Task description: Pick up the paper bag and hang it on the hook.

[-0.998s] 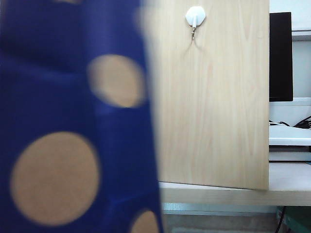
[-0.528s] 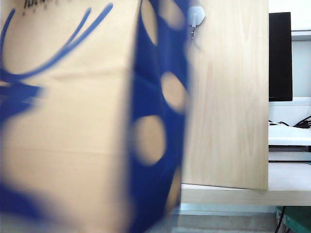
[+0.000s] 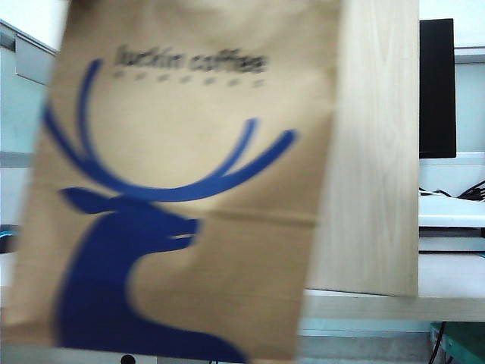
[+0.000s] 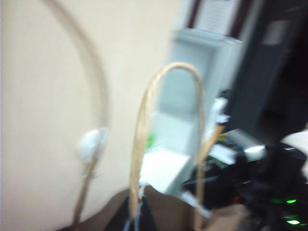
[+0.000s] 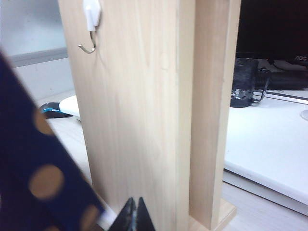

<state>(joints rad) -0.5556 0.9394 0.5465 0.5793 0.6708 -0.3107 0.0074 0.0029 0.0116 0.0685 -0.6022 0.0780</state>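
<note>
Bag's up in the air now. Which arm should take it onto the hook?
Left. Its hand is shut on the paper bag, handle loops raised beside the hook. The right hand is shut, empty, low by the board.

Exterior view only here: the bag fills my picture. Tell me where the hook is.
Observer: The hook sits high on the board. Its prong is bare.
Operator: Report the handles.
Observer: In the left wrist view, the near handle arches free. The far handle, blurred, crosses the hook; I cannot tell if it touches.
Operator: Give me the grippers.
Observer: The left gripper is shut at the near handle's base, carrying the bag. The right gripper is shut and empty, low beside the board.
</note>
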